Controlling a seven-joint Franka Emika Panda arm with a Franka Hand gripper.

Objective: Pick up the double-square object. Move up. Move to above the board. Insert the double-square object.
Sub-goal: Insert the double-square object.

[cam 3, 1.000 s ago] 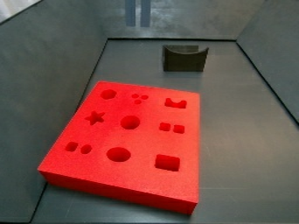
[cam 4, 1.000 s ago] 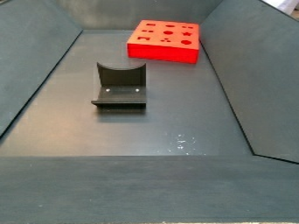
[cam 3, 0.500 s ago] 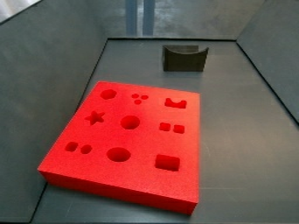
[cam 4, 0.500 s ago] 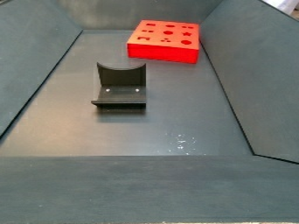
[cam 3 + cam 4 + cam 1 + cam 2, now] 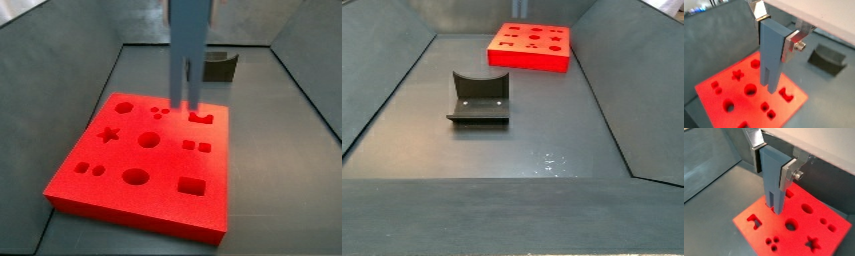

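Grey-blue double-square object [image 5: 771, 55], bright red board [image 5: 140, 160], silver hand [image 5: 774, 27], dark fixture [image 5: 480, 98]

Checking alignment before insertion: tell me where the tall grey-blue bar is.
The tall grey-blue bar hangs upright, shut in the gripper, above the bright red board; in a side view its pronged end is near the board's far edge.

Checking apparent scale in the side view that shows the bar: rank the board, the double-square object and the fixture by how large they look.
1. the board
2. the double-square object, hanging over the board; the gripper holding it is mostly out of this frame
3. the fixture, farther back, so distance may shrink it
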